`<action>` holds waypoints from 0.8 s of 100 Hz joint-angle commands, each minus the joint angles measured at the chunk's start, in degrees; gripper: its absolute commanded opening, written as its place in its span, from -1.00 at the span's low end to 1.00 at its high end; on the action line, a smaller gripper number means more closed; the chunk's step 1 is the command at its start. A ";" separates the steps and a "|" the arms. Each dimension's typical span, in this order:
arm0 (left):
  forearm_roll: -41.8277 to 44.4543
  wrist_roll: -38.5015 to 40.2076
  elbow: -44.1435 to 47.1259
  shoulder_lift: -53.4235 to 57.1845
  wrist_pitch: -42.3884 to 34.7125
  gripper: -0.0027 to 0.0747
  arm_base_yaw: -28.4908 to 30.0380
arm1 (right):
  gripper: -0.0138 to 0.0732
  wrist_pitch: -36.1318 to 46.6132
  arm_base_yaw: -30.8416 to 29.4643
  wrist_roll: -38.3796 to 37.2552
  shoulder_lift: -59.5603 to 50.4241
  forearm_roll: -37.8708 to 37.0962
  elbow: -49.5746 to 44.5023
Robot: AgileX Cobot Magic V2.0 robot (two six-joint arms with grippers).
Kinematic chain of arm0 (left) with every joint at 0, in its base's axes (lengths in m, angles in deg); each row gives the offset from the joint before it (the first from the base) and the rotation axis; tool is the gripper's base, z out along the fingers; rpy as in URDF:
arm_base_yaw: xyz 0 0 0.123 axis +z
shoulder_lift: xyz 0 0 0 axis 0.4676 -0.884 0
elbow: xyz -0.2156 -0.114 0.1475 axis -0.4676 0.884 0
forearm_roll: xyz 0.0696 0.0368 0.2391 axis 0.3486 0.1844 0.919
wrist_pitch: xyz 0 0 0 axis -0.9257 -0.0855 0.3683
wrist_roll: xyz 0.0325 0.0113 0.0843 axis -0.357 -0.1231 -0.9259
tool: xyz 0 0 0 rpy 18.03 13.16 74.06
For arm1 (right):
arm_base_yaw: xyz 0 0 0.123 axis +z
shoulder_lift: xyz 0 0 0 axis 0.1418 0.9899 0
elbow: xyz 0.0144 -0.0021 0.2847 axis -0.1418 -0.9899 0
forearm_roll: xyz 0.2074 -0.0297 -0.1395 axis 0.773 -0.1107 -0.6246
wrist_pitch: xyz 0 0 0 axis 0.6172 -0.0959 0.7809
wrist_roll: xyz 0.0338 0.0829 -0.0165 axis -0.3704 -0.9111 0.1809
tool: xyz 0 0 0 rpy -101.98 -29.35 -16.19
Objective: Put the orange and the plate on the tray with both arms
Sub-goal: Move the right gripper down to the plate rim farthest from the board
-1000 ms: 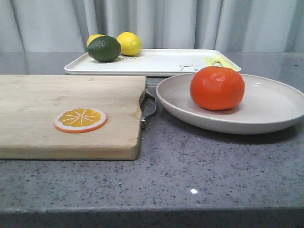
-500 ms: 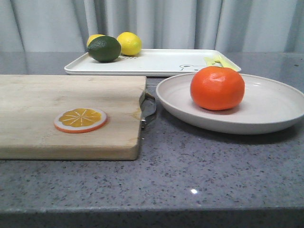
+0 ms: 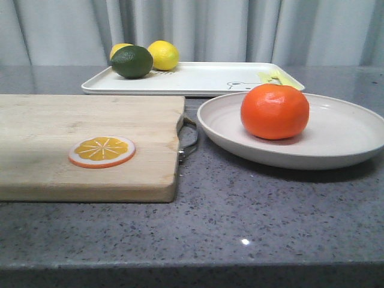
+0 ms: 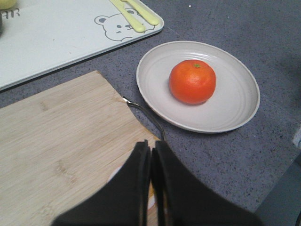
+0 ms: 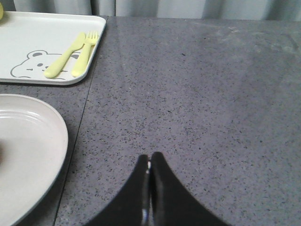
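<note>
- The orange (image 3: pixel 275 111) was seen resting on the plate (image 3: pixel 342 135), a little toward the plate's left half in the front view, and was touched by neither gripper.
- The plate was set on the grey countertop (image 3: pixel 240 222), in front of the tray (image 3: pixel 198 78) and just beside the right end of the wooden cutting board (image 3: pixel 72 126); its rim was close to the board's metal handle (image 3: pixel 189 139).
- The tray was placed at the back of the countertop, apart from the plate, and a bear drawing (image 4: pixel 114 26) and a yellow knife and fork (image 5: pixel 73 54) were shown on its right end.
- On the tray's left end a green lime (image 3: pixel 131 61) and two lemons (image 3: pixel 163 54) were gathered together, touching or nearly so.
- An orange slice (image 3: pixel 101 150) was laid flat on the cutting board, well apart from the plate.
- The left gripper (image 4: pixel 151 160) was held above the board's right edge near the handle, its fingers pressed together with nothing between them.
- The right gripper (image 5: pixel 149 167) was held over bare countertop just beside the plate's right rim, its fingers likewise clenched on nothing.
- Neither gripper was caught in the front view.
</note>
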 commanded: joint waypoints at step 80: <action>-0.32 0.48 6.62 6.60 -8.54 -0.97 0.08 | 0.06 -19.74 3.82 0.20 16.54 1.56 22.77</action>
